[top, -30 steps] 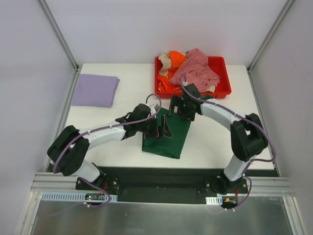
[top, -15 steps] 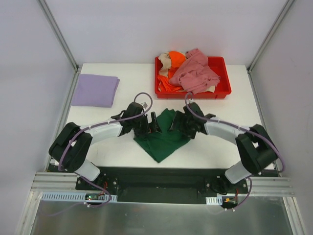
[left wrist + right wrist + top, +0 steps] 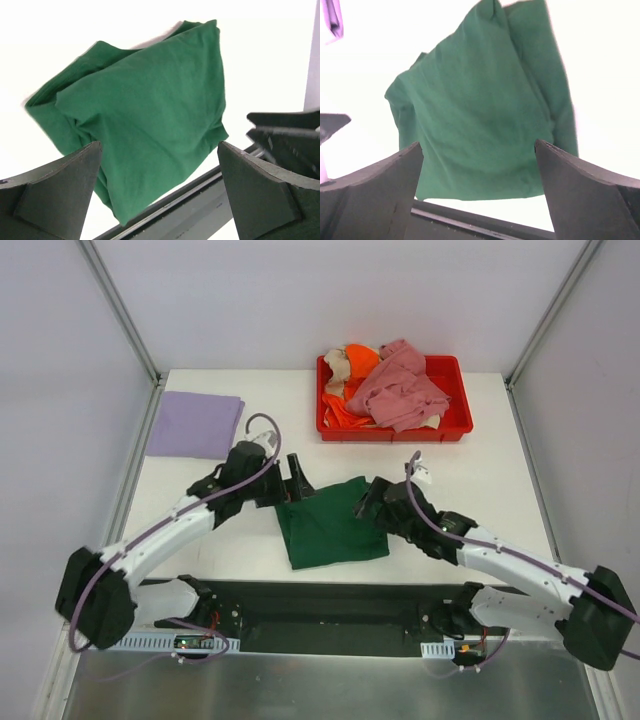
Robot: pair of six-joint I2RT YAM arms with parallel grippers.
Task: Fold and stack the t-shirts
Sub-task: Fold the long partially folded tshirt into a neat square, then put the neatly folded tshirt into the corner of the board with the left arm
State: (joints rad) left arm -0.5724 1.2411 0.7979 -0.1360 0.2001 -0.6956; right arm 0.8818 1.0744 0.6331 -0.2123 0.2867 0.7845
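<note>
From above, the folded dark green t-shirt (image 3: 330,525) lay midway along the table's (image 3: 270,400) near edge, between the left tool (image 3: 297,483) and the right tool (image 3: 368,502). A lavender t-shirt (image 3: 195,424) sat at the far-left corner. In the left wrist view, the jaws stood wide and empty, with the shirt beyond them. The right wrist view showed likewise.

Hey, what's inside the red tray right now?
A pink t-shirt is heaped over an orange t-shirt, with beige cloth poking out at the left. The red tray floor and anything beneath are covered.
</note>
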